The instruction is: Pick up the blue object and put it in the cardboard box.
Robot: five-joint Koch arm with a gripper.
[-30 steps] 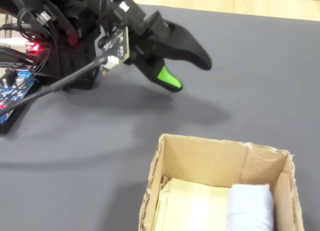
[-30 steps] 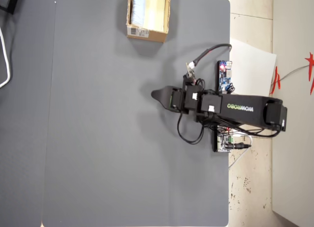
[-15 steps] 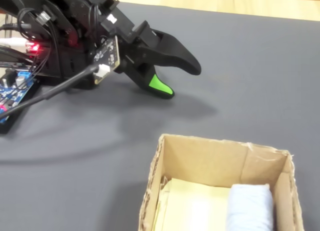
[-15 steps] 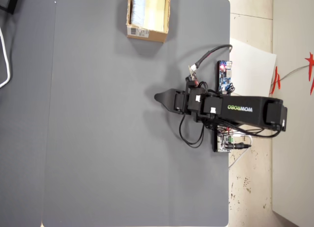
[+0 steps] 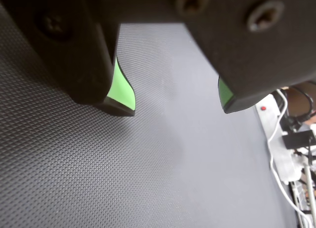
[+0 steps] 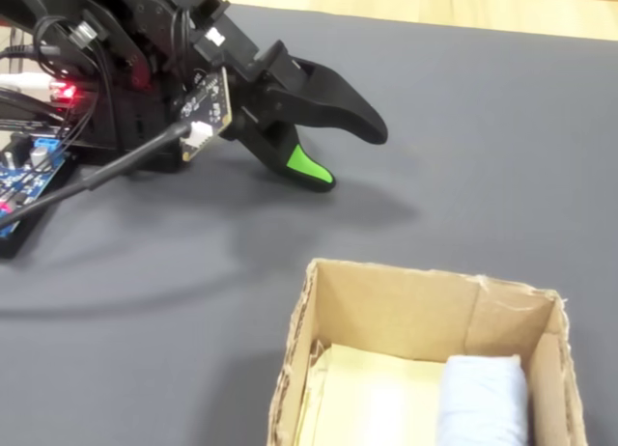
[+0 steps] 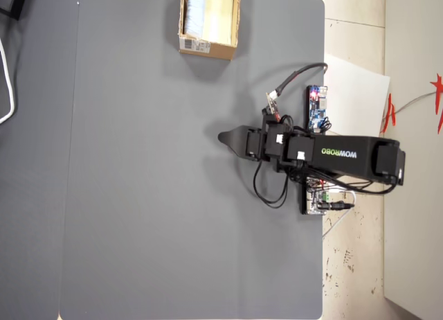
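Observation:
The blue object, a pale soft lump, lies inside the cardboard box against its right wall in the fixed view. From overhead, the blue object is in the left part of the cardboard box at the mat's top edge. My gripper hovers low over the grey mat, well apart from the box, open and empty. In the wrist view the gripper shows only bare mat between its green pads. Overhead, the gripper points left at mid-mat.
A blue circuit board with a red light sits beside the arm's base, with black cables trailing from the wrist. White paper lies off the mat's right edge. A white power strip shows in the wrist view.
Over the last second the gripper dropped lower and drew back a little toward the arm's base, still open. It has barely moved in the last half second. The box and blue object stayed put.

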